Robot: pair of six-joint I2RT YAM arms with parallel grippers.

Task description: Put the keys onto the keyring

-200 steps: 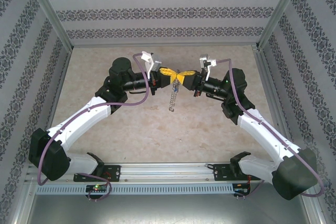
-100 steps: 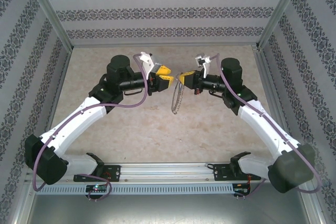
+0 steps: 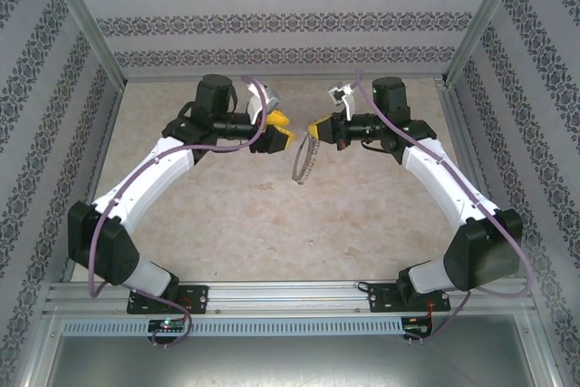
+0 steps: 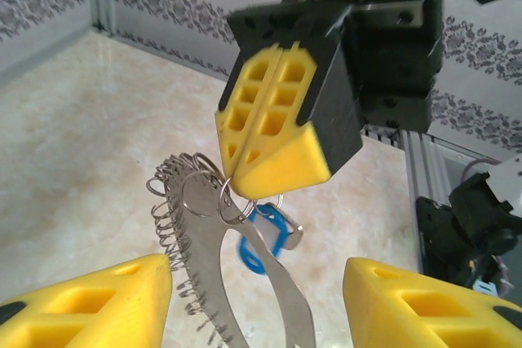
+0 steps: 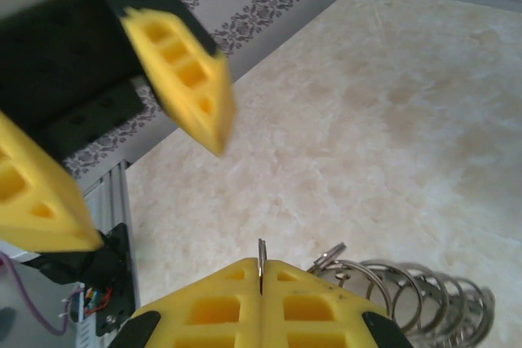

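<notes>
Right pincer (image 3: pixel 314 130) clamps the dangling keyring (image 3: pixel 303 162); left pincer (image 3: pixel 283 130) gapes wide, empty.

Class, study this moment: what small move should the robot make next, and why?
Probably the left gripper should move in to the keyring and close on it. The right gripper is shut on the ring's top, the blue key already seems to hang from it, and the left gripper stands open, apart from both.
</notes>
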